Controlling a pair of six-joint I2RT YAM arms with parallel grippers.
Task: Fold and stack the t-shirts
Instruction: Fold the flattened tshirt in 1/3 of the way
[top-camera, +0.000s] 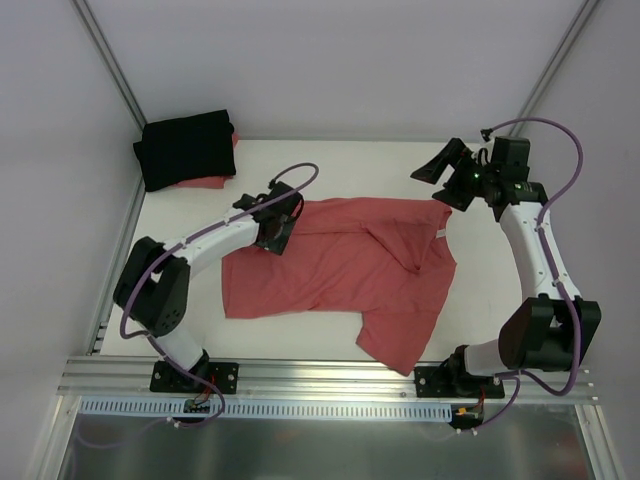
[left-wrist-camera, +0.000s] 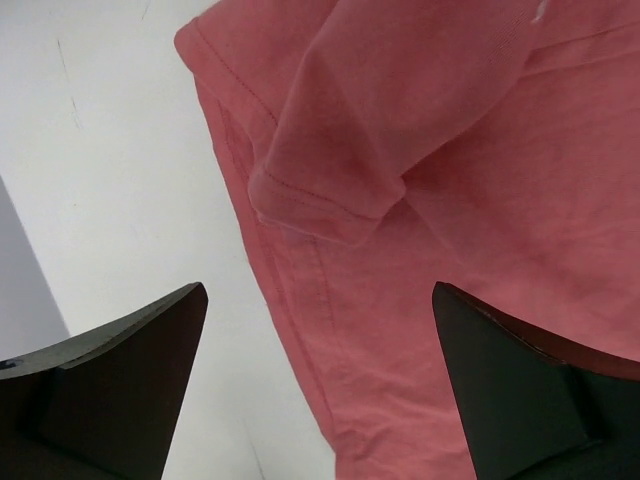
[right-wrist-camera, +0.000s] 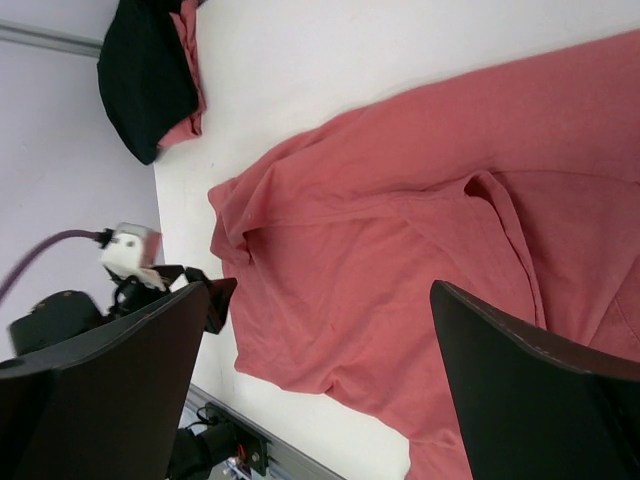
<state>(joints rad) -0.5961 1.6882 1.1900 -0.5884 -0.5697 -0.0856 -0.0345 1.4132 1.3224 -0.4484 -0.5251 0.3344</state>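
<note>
A coral-red t-shirt (top-camera: 340, 270) lies spread and partly folded on the white table, its white neck label (top-camera: 439, 234) at the right. It also fills the left wrist view (left-wrist-camera: 460, 200) and the right wrist view (right-wrist-camera: 420, 260). A folded black t-shirt (top-camera: 186, 148) rests on a folded coral-red one (top-camera: 205, 182) at the back left; the pile shows in the right wrist view too (right-wrist-camera: 145, 70). My left gripper (top-camera: 276, 236) is open and empty, low over the spread shirt's left upper corner, its fingers (left-wrist-camera: 130, 370) astride the hem. My right gripper (top-camera: 446, 174) is open and empty, raised beyond the shirt's right upper corner.
White walls with metal frame posts (top-camera: 110, 70) close in the table at the back and sides. A metal rail (top-camera: 330, 375) runs along the near edge by the arm bases.
</note>
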